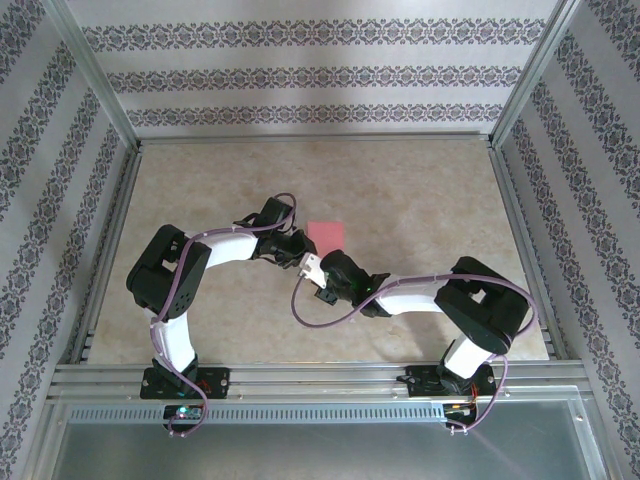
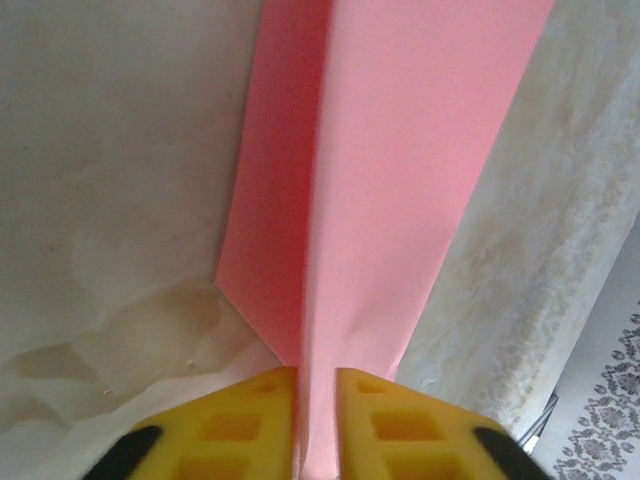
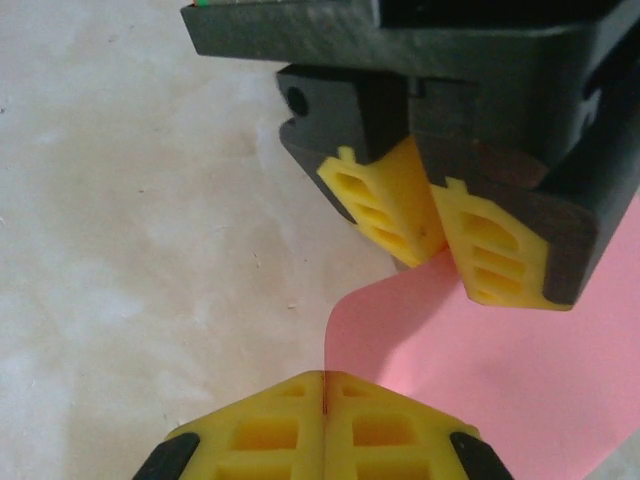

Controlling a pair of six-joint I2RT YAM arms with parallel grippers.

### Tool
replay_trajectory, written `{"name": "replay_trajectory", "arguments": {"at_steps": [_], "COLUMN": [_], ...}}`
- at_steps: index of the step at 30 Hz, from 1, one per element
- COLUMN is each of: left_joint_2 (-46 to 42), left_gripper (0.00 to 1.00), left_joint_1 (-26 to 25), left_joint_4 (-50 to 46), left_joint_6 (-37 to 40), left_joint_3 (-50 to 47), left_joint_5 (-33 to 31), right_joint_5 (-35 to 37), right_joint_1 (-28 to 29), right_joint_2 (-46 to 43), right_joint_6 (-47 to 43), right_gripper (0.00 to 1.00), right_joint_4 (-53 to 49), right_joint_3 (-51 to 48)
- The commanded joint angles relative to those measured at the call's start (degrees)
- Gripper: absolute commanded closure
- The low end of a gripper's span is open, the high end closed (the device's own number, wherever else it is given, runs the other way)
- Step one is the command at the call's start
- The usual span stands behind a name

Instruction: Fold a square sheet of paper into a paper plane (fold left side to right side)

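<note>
Your right gripper (image 3: 323, 378) had its jaws shut together. Your left gripper (image 2: 316, 374) pinched the square sheet of paper (image 2: 400, 150) by one edge.

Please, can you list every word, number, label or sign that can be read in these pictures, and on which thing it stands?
None: there is no readable text. The square sheet of paper is plain pink, the yellow fingers bear no marking, and the wallpaper carries ornament, not letters.
</note>
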Motion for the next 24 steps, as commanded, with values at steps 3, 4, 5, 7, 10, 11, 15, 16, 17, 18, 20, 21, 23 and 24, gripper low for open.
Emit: {"name": "replay_trajectory", "arguments": {"at_steps": [3, 4, 5, 7, 10, 11, 15, 16, 17, 18, 20, 21, 23, 24], "left_joint_2": [-4.63, -5.40, -6.27, -7.99, -9.53, -9.22, -4.11, -2.57, -0.89, 0.96, 4.23, 6.03, 9.23, 10.83], "left_gripper": [0.63, 0.61, 0.60, 0.58, 0.55, 0.55, 0.65, 0.68, 0.71, 0.74, 0.76, 0.77, 0.78, 0.78], "left_joint_1": [0.11, 0.44, 1.02, 2.08, 3.40, 3.62, 3.61, 3.56, 3.36, 3.25, 2.87, 2.77, 2.36, 2.12], "left_joint_4": [-3.83, -4.86, -6.03, -8.11, -12.23, -13.83, -17.41, -16.84, -16.22, -16.16, -16.47, -16.85, -17.63, -18.41], "left_joint_6": [3.62, 4.30, 5.01, 6.40, 9.51, 11.00, 14.84, 14.83, 14.71, 14.70, 15.22, 15.46, 16.17, 16.83], "left_joint_3": [2.04, 2.27, 2.56, 3.04, 4.69, 5.99, 12.70, 13.75, 15.04, 16.54, 19.47, 21.04, 23.73, 25.15], "left_joint_5": [-2.78, -3.02, -3.32, -4.07, -5.61, -5.91, -3.42, -2.21, -1.02, -0.31, 1.07, 1.74, 3.17, 3.55], "right_joint_5": [-6.52, -7.75, -9.06, -11.81, -16.64, -18.35, -23.77, -24.48, -25.07, -25.81, -26.22, -26.34, -26.55, -26.88], "right_joint_1": [-3.38, -4.09, -4.85, -6.21, -8.58, -9.48, -12.26, -12.57, -12.87, -13.07, -13.27, -13.27, -13.30, -13.34], "right_joint_2": [-3.67, -4.04, -4.49, -5.19, -5.93, -6.04, -5.33, -5.02, -4.61, -4.23, -3.80, -3.68, -3.42, -3.24], "right_joint_6": [6.19, 7.16, 8.15, 9.90, 12.97, 14.19, 17.71, 18.28, 18.72, 19.21, 20.34, 20.85, 21.40, 21.56], "right_gripper": [1.00, 1.00, 1.00, 1.00, 1.00, 1.00, 1.00, 1.00, 1.00, 1.00, 1.00, 1.00, 1.00, 1.00], "right_joint_4": [-1.25, -1.48, -1.69, -2.05, -2.07, -1.99, -1.04, -0.88, -0.62, -0.28, 0.94, 1.85, 2.41, 2.38], "right_joint_3": [-1.35, -1.44, -1.61, -1.81, -2.14, -2.24, -2.51, -2.52, -2.50, -2.51, -2.93, -3.27, -3.44, -3.48]}}
